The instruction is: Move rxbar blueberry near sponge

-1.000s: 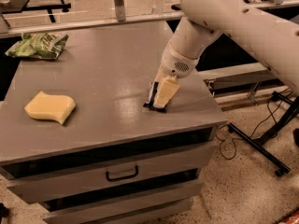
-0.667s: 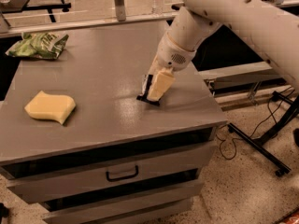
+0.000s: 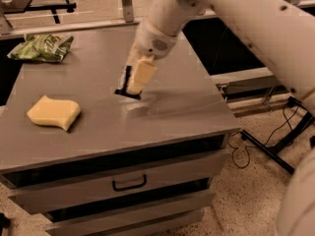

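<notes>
The rxbar blueberry [image 3: 126, 85] is a dark flat wrapper standing on edge between my gripper's pale yellow fingers [image 3: 141, 75], its lower edge a few centimetres above the grey tabletop [image 3: 187, 102]. My gripper [image 3: 132, 86] is shut on it, near the middle of the table. The sponge [image 3: 53, 113], a thick pale yellow block with wavy edges, lies flat at the table's left front, about a hand's width to the left of the bar.
A crinkled green chip bag [image 3: 42, 47] lies at the back left corner. The table has drawers with a dark handle [image 3: 129, 183] below its front edge. A black stand and cables [image 3: 275, 146] are on the floor to the right.
My gripper has moved left across the table with the bar in it, towards the sponge.
</notes>
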Motion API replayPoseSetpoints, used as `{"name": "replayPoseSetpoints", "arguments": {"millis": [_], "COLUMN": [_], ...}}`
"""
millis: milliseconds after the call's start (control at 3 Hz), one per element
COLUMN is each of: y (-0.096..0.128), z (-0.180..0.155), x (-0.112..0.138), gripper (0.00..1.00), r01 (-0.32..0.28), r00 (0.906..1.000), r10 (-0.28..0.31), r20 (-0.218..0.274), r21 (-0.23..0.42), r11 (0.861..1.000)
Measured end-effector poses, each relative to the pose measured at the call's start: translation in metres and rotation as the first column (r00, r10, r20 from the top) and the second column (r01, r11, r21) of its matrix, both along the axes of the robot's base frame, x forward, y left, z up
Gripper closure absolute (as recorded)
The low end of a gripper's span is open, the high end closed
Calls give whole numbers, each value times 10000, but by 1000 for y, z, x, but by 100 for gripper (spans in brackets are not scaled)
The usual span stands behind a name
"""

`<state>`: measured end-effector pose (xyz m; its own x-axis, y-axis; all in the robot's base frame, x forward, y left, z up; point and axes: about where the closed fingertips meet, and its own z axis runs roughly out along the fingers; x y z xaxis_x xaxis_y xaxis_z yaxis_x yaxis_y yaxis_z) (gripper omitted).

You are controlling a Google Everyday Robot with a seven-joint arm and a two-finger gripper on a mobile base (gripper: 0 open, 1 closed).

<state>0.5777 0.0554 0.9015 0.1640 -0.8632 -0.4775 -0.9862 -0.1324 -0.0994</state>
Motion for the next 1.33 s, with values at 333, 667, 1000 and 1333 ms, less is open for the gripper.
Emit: {"name": "replayPoseSetpoints", "arguments": {"millis": [333,667,1000,1333], "y": [46,76,92,102], "z": [-5,-25,-43,-54], "x": [-6,-11,-13,-13], "gripper": [100,83,61,38], "r01": [-764,-1224,-1420,-1471], "r00": [9971,9924,9898,9891], "r10": [764,1219,1410,1461], "r20": [-68,-179,-196,-180], "r21": [32,-292,-655,-875], "r11": [9971,9921,9877,9852]}}
